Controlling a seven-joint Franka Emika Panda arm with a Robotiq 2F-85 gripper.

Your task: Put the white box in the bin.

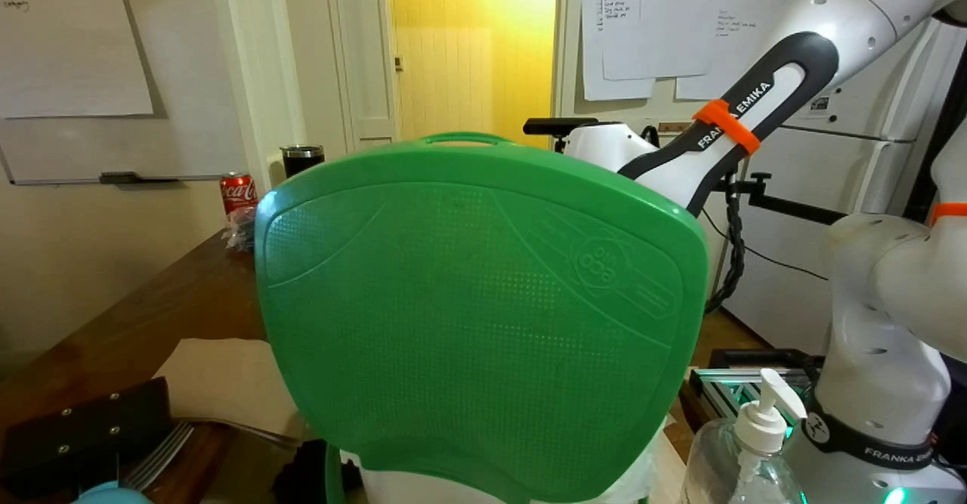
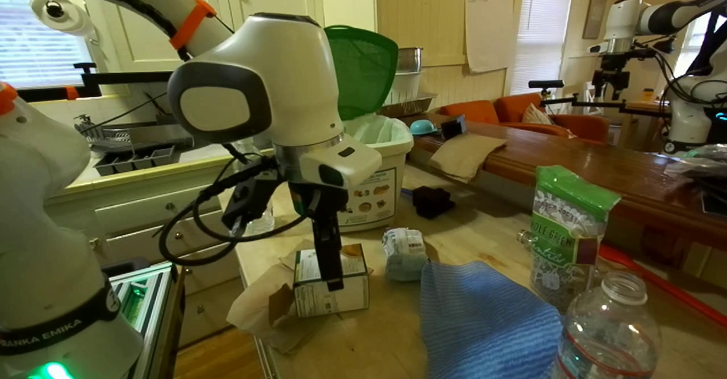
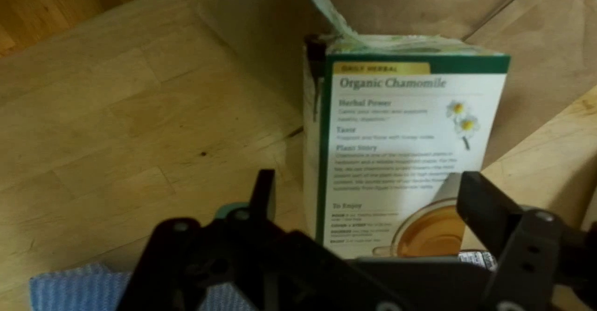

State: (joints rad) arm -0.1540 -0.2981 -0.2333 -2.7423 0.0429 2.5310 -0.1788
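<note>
From left to right in an exterior view, we start with a creased sheet of brown paper (image 2: 255, 304), spread beside the task's own thing: a white cardboard tea box (image 2: 352, 295) with dark green edging, lying on the pale wooden table (image 2: 363, 348). The paper runs partly beneath it. In the wrist view a pale strip (image 3: 323, 3) curls up from its upper end, which looks torn.

We expect thin card: very light, perhaps partly emptied, stiff along its folded edges but ready to cave in on its broad faces. The printed skin looks smooth and may slide, so we would favour flat, even contact over a hard squeeze. Our choice of hold is across the width, on the two long sides around mid-length, well away from that weak end.

The black two-fingered gripper (image 3: 367, 183) is close to the box, its jaws spread wide and nothing pinched between them. In the wrist view the fingertip at left (image 3: 265, 190) shows against the table and the one at right overlaps the printed face, so we judge it needs centring before closing.

Further right and behind stands the white plastic bin (image 2: 375, 194), its green lid (image 2: 363, 72) raised over a pale green liner (image 2: 380, 130). Just right of the box, apart from it, lies a crumpled white-and-green packet (image 2: 404, 254) that we would avoid.
</note>
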